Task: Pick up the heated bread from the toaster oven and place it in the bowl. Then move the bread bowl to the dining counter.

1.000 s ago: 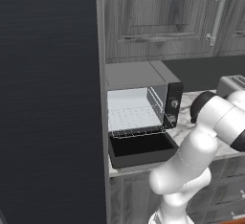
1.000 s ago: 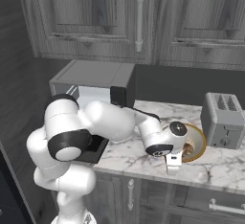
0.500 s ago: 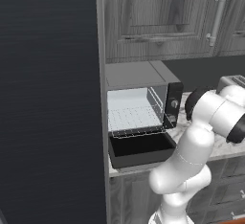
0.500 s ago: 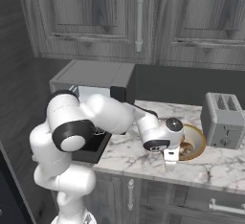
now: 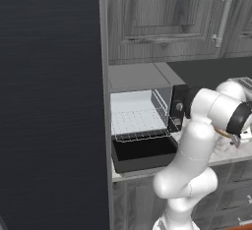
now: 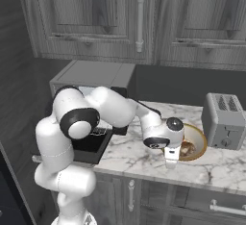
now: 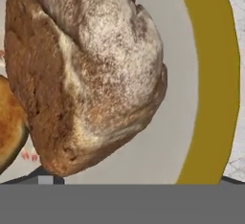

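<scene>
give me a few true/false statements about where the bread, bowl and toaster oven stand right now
1. The toaster oven door is closed. False: it hangs open, with the wire rack bare.
2. The heated bread lies in the bowl. True.
3. The bowl sits between the toaster oven and the silver toaster. True.
4. The bowl stands on the floor. False: it rests on the marble counter.
5. The gripper is at the bowl's near rim. True.
</scene>
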You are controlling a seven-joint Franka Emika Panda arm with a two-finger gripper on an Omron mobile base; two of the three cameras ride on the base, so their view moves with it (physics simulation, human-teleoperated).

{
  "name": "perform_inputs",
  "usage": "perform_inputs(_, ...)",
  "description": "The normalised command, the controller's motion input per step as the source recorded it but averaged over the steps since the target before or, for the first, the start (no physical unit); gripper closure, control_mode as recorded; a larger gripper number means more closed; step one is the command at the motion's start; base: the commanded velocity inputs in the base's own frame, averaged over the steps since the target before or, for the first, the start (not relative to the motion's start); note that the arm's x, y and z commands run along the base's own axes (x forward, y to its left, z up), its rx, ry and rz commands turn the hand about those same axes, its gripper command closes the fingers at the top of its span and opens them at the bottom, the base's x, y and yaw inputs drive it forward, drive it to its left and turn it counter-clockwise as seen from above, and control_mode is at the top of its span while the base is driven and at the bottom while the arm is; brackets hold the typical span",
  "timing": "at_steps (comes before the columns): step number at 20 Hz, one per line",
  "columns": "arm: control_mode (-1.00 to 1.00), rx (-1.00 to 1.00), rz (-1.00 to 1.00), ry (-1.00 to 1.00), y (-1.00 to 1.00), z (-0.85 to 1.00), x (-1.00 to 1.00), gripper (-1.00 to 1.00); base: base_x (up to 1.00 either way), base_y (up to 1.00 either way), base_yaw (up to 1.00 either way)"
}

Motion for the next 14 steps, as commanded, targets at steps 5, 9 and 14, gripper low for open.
perform_inputs(5, -1.0, 0.0, -0.1, -0.04, -0.17, -0.09, 0.0, 1.0, 0.0, 0.0, 0.0)
perform_inputs(9, -1.0, 0.0, 0.0, 0.0, -0.01, 0.0, 0.0, 1.0, 0.0, 0.0, 0.0)
perform_inputs(14, -1.0, -0.02, 0.0, -0.08, 0.0, 0.0, -0.09, 1.0, 0.0, 0.0, 0.0)
